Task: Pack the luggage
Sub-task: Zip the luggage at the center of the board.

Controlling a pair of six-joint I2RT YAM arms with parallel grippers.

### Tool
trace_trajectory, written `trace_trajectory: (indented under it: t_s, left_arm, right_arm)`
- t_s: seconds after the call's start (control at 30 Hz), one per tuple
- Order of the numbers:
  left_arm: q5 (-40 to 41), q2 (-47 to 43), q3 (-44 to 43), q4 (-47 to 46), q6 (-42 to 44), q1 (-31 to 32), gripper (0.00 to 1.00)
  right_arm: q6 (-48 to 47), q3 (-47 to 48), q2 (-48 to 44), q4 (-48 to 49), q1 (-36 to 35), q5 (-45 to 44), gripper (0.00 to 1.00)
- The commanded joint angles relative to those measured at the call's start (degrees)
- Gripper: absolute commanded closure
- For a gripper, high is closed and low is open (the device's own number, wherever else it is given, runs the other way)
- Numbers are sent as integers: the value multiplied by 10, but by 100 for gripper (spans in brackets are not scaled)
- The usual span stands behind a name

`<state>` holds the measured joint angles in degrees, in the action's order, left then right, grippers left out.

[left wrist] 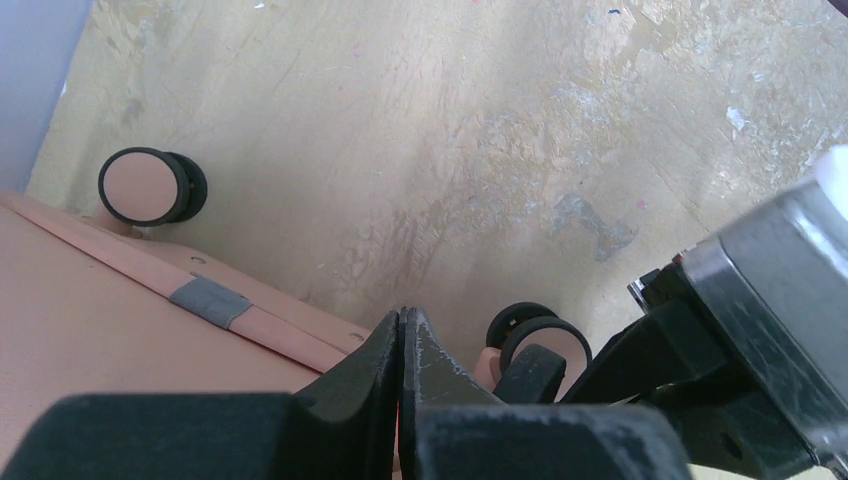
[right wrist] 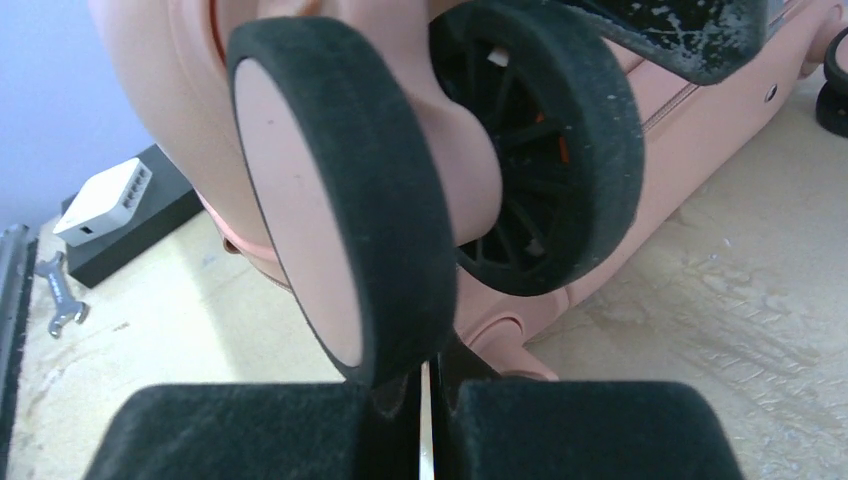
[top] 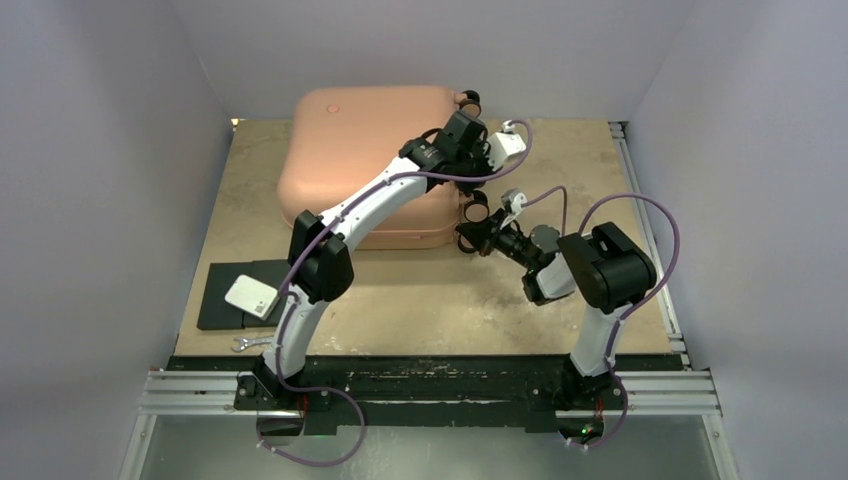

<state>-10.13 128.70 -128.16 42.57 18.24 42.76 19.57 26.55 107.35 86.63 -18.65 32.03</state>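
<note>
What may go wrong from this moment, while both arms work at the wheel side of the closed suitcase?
1. The right gripper is shut right beside a wheel. A wheel can turn, so the fingers may slip off instead of moving the luggage.
2. The left gripper, also shut, is very near the right arm at the same edge of the luggage. The two may hit each other if either moves.

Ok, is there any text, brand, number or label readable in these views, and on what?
None is readable in any view.
luggage: small round mark on the shell, too small to read.
white box: dark patch near one corner, too blurred to read.
</note>
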Motion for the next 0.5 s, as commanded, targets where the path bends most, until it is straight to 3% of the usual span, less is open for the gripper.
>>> trace_trajectory:
  t_s: [0.0, 0.27, 0.47]
  left_arm:
    - [15, 16, 66, 146, -10, -26, 100]
    - [16, 18, 117, 137, -8, -26, 100]
    - [15, 16, 148, 132, -8, -26, 100]
  right_arm:
    - [44, 44, -1, 53, 35, -58, 100]
    - [61, 96, -2, -72, 66, -86, 100]
    - [57, 108, -20, -155, 71, -203, 100]
